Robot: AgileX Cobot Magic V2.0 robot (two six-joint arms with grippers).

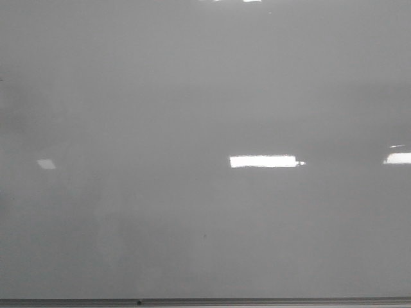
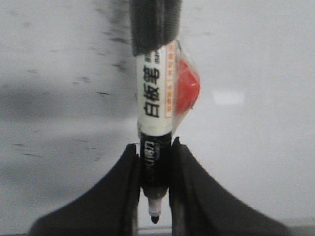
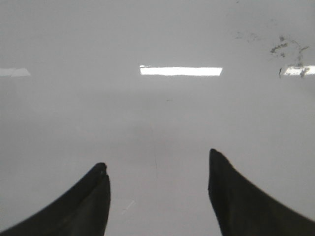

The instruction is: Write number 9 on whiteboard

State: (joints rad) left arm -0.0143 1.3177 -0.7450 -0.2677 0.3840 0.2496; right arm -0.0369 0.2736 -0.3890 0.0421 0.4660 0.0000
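1. While my left gripper (image 2: 155, 189) stays out of the front view, its own wrist camera shows it clamped on a marker (image 2: 156, 113); the two dark fingers (image 2: 123, 196) pinch the black lower barrel just above the nib, which is bare and points past them.
2. My right gripper (image 3: 157, 189) is spread wide and carries nothing; its fingertips frame only pale board.
3. The whiteboard (image 1: 192, 96) fills every view, glossy and grey-white, with bright light reflections and a thin frame edge along its lower side; faint dark smudges show in both wrist views — no number 9 is drawn anywhere that I can see, so I judge the writing not yet begun.
4. The marker looks light and stiff, with a smooth barrel that could slide or twist under pressure; a hold low on the barrel, close to the nib, suits it best.
5. The board is hard and slick; I expect the nib to glide easily — light, even pressure should do.
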